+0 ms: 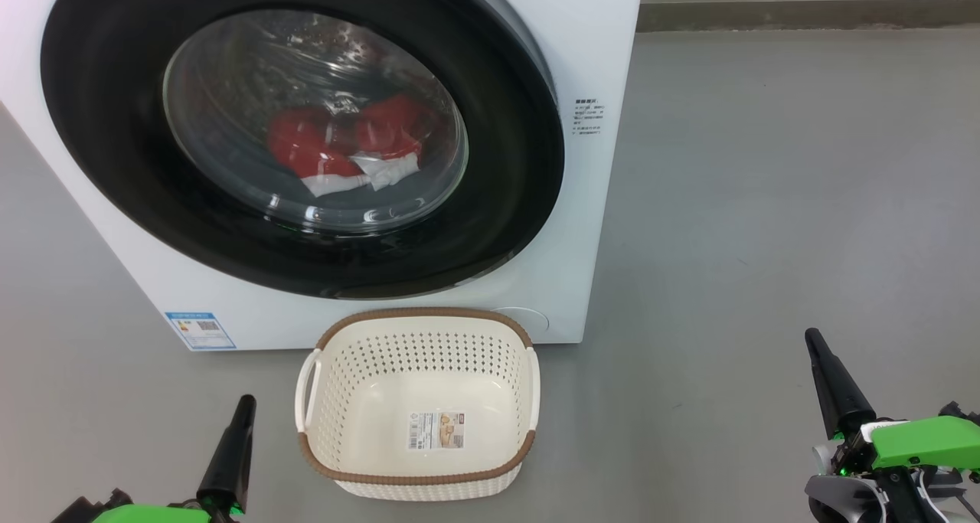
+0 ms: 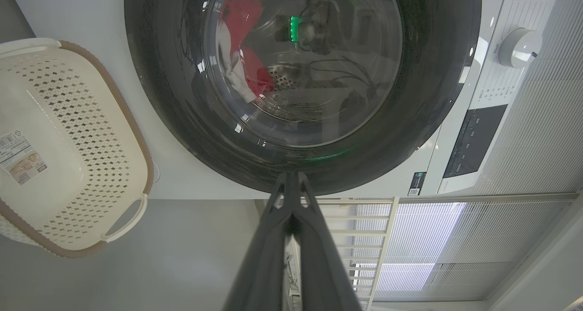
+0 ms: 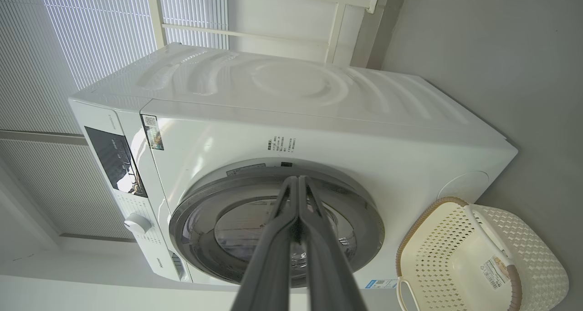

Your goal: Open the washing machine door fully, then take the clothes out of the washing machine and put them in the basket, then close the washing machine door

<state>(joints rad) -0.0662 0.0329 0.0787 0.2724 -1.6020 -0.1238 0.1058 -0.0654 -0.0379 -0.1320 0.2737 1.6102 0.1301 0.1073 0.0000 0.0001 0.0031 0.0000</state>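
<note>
1. Head view: the washing machine [image 1: 601, 63] stands on the grey floor [image 1: 766, 201] at the far left of the scene. A blue label [image 1: 200, 330] sits at its lower left corner.
2. The washing machine door [image 1: 107, 163] lies shut against the machine front. Its wide black rim surrounds the clear window.
3. The clothes [image 1: 344, 144], red with white parts, lie inside the drum and are seen through the window glass.
4. The basket [image 1: 417, 318] stands upright on the floor just in front of the machine, below the door. A sticker [image 1: 438, 429] lies on its bottom.
5. The left gripper [image 1: 246, 402] is near, at the lower left, beside the basket and apart from it. Its fingers are together with nothing between them.
6. The right gripper [image 1: 811, 338] is near, at the lower right, well apart from the basket. Its fingers are together with nothing between them.
7. Left wrist view and right wrist view: each pair of fingers is pressed tip to tip and aimed toward the door.
</note>
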